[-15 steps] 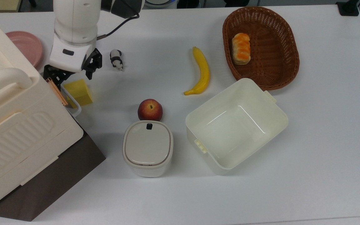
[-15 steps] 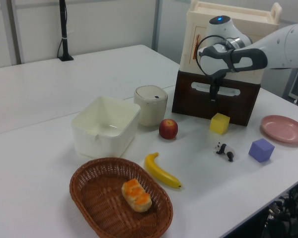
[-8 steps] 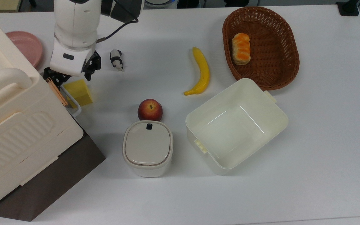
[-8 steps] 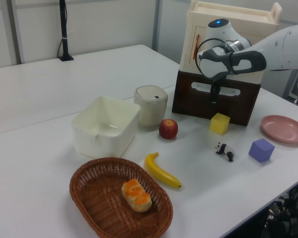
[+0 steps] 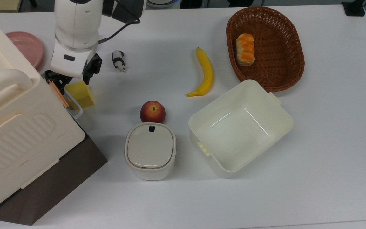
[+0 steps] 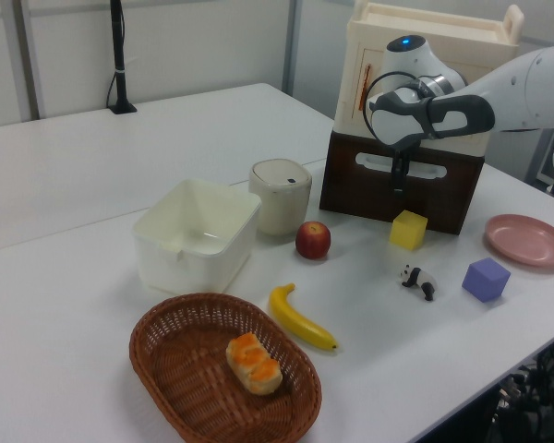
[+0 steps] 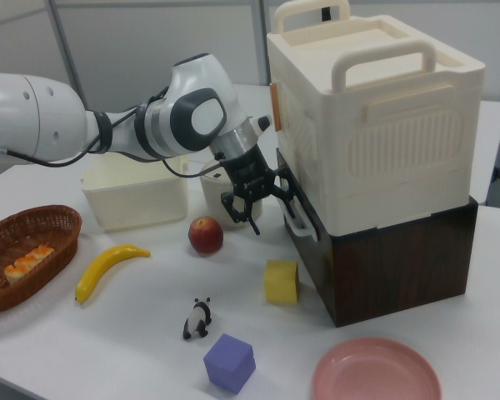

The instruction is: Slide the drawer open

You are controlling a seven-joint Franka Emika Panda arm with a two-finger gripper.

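Note:
The drawer [image 6: 402,189] is the dark brown base under the big cream ribbed case [image 7: 371,125]. Its front panel [image 7: 307,246] sits flush and carries a thin white loop handle [image 7: 300,223], which is also visible in the top view [image 5: 76,109] and left view [image 6: 402,167]. My gripper [image 7: 267,204] hangs right at the front panel by the middle of the handle, with its fingers spread and nothing held. From above, the gripper [image 5: 70,81] is at the case's front edge, beside the yellow block. In the left view the gripper [image 6: 398,180] overlaps the handle.
A yellow block [image 5: 79,93] lies just off the drawer front, under the gripper. Nearby are a toy panda [image 5: 118,60], an apple [image 5: 152,111], a lidded cream container [image 5: 150,151], a cream bin [image 5: 275,109], a banana [image 5: 203,73], a basket [image 5: 292,60] holding bread, a purple cube [image 7: 230,362] and a pink plate [image 7: 375,371].
The gripper has edged slightly closer to the drawer's front and handle. Nothing else has moved.

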